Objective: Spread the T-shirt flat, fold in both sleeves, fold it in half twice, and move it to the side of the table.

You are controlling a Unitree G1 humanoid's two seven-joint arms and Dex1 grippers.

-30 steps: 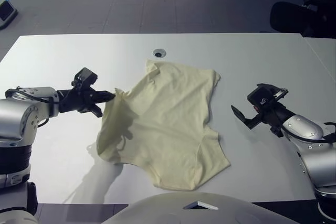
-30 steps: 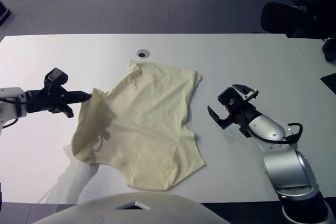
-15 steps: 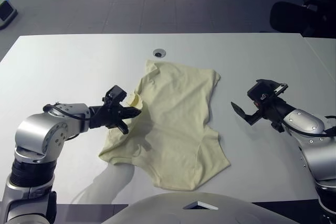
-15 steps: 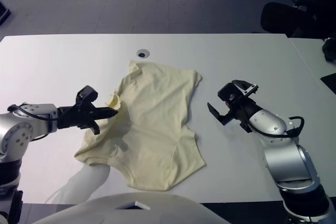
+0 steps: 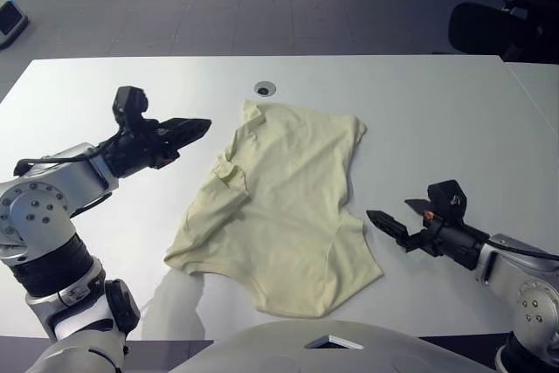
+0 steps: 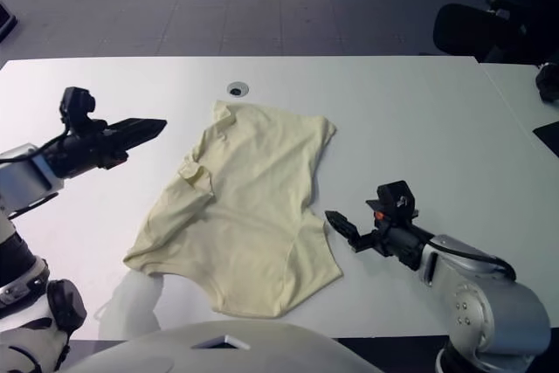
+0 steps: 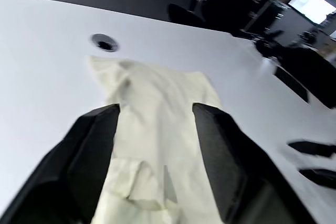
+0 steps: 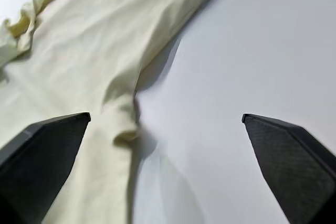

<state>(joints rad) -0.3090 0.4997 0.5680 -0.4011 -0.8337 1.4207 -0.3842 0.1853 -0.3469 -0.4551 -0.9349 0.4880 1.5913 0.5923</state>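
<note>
1. Fingers (image 7: 97, 150) of the left gripper (image 5: 194, 127) are now spread apart and empty. They have let go of the sleeve (image 5: 229, 172), which lies folded onto the pale yellow T-shirt (image 5: 297, 172) in the middle of the table (image 5: 105, 85).
2. One sleeve fold looks done; the right side likely comes next.
3. Left arm has lifted clear, beside the shirt. Right gripper (image 5: 390, 211), fingers open, has dropped low near the shirt's right edge.

We see a pale yellow T-shirt (image 5: 284, 207) lying rumpled mid-table, free of both grippers. Its left sleeve (image 5: 229, 176) is folded inward over the body; edges are creased, not spread flat.
</note>
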